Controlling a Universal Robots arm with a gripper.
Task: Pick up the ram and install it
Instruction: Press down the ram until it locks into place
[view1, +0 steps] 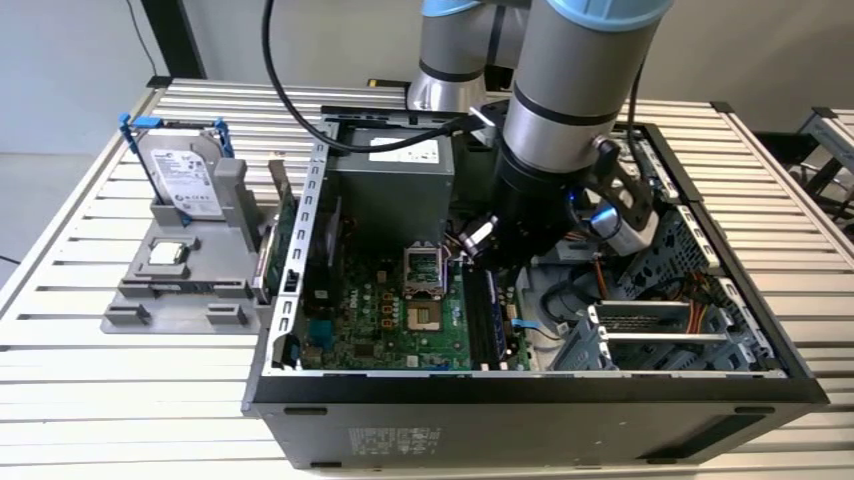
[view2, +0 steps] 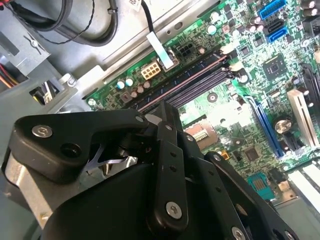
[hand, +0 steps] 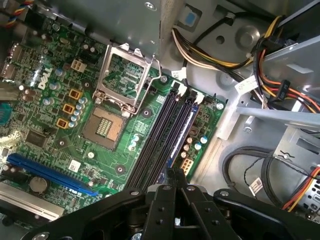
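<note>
Gripper (hand: 176, 176) low over motherboard (hand: 100, 150) memory slots (hand: 165, 127), fingers together on ram (hand: 176, 172)

Quantities present: one computer case (view1: 534, 400), one motherboard (view1: 387, 320), one hard drive (view1: 180, 175), one CPU chip (view1: 167, 252), one robot arm (view1: 574, 90).

Worktop (view1: 80, 400): pale slatted metal surface. On it, toward the exterior view's right, an open black computer case (view1: 534, 415); just beside that, on the exterior view's left, a grey holder stand (view1: 180, 290) carrying a blue-framed silver hard drive (view1: 180, 180).
</note>
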